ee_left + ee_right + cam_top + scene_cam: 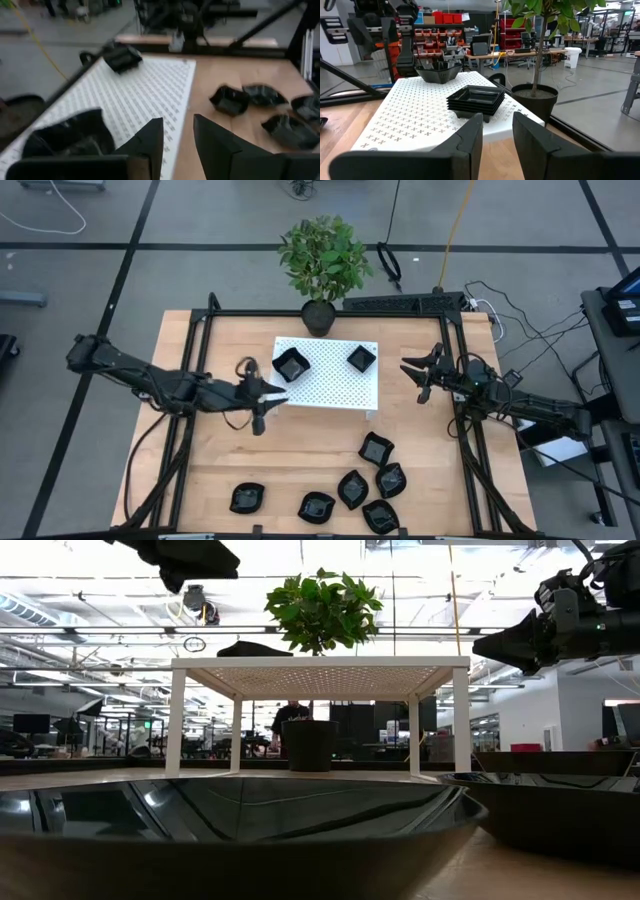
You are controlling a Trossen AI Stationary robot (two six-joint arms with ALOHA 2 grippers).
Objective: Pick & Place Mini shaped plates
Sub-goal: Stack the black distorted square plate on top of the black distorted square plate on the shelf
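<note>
So the left arm is stretching in low from the left side of the desk (200, 470), elbow out past the edge, and its tool (272, 392) is sitting right at the near-left corner of the white perforated platform (335, 385). In its wrist view the fingers (150, 142) are standing a narrow gap apart with nothing between them. The right arm is reaching in from the right edge, its tool (412, 372) hanging just off the platform's right side, also at a narrow gap and holding nothing.

The desk is light wood with a black frame around it, sitting on a grey floor with dark tile lines. A potted plant (322, 265) is standing at the far edge, touching the platform's back side. The low view is looking out into a big open workshop with ceiling lights, and someone in dark clothes is standing well behind the pot.

Plates: glossy black little dishes. On the platform, a leaf-shaped one (290, 364) is sitting near the left tool, and a neat square stack (361, 359) is sitting toward the far right. Six loose ones (352, 488) are lying scattered along the near part of the desk, one (246, 498) off on its own to the left.
</note>
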